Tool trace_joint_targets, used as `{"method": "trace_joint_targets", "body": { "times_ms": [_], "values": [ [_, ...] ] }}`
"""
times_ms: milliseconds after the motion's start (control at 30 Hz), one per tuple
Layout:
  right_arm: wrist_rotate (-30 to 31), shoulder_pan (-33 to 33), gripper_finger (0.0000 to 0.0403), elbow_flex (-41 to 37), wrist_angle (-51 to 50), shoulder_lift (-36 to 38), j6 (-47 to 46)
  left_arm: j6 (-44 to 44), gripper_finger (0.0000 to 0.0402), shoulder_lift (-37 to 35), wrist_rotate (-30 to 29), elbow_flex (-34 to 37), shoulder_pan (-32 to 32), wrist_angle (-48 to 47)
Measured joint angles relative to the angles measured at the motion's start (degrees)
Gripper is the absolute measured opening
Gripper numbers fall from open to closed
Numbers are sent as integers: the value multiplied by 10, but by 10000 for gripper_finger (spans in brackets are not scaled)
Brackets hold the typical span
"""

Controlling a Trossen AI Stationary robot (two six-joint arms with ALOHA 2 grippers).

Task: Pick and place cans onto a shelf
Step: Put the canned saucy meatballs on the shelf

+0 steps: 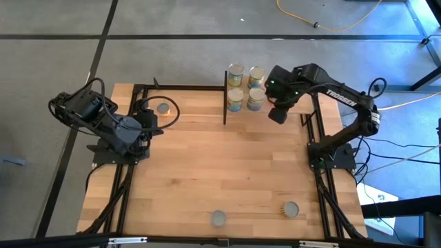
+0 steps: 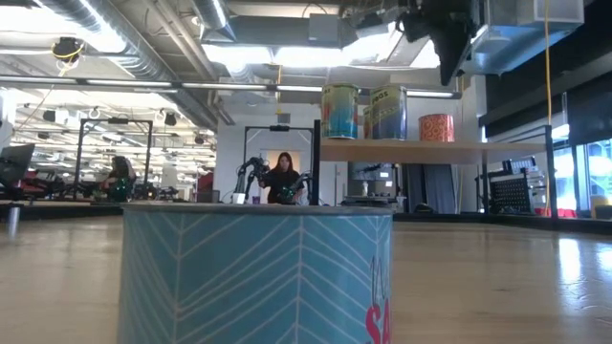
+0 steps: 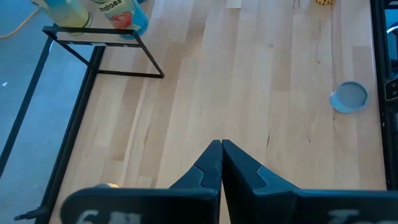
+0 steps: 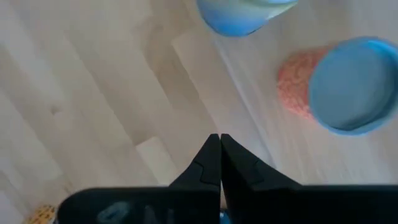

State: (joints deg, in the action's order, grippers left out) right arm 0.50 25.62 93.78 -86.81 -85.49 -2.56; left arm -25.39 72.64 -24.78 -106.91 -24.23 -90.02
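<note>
Hovering beside the shelf point(image 1: 234, 96), the right gripper point(image 1: 277, 115) is seen with fingers closed, empty. Five cans point(image 1: 236, 74) are stood on it. The left gripper point(image 3: 221, 163) is also closed, empty.

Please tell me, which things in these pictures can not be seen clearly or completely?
- Low view: a teal can close to the camera hides much of the table; its red lettering is cut off by the bottom edge.
- Low view: the right gripper is cropped by the top edge.
- Right wrist view: the orange can is blurred, label unreadable.
- High view: labels of cans on the shelf are too small to read.
</note>
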Motion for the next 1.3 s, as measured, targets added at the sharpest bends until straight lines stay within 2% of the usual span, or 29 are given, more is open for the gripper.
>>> {"method": "trace_joint_targets", "body": {
  "times_ms": [233, 367, 700, 933, 1000, 1167, 1300],
  "values": [
    [-1, 40, 3, -56, 26, 0, 17, 0, 0, 0, -3, 0, 0, 0],
    [24, 64, 3, -77, 59, -1, 33, -1, 0, 0, -3, 0, 0, 0],
    [50, 103, 3, -82, 109, 0, 71, -2, 0, 0, -3, 0, 0, 0],
    [85, 107, 3, -82, 144, 0, 92, -2, 0, 0, -3, 0, 0, 0],
    [75, 107, 3, -82, 136, 1, 91, -2, 0, 0, -3, 0, 0, 0],
    [0, 88, 3, -60, 78, 3, 89, -2, 0, 0, -3, 0, 0, 0],
    [-5, 85, 3, -63, 78, 3, 92, -2, 0, 0, -3, 0, 0, 0]
  ]
}}
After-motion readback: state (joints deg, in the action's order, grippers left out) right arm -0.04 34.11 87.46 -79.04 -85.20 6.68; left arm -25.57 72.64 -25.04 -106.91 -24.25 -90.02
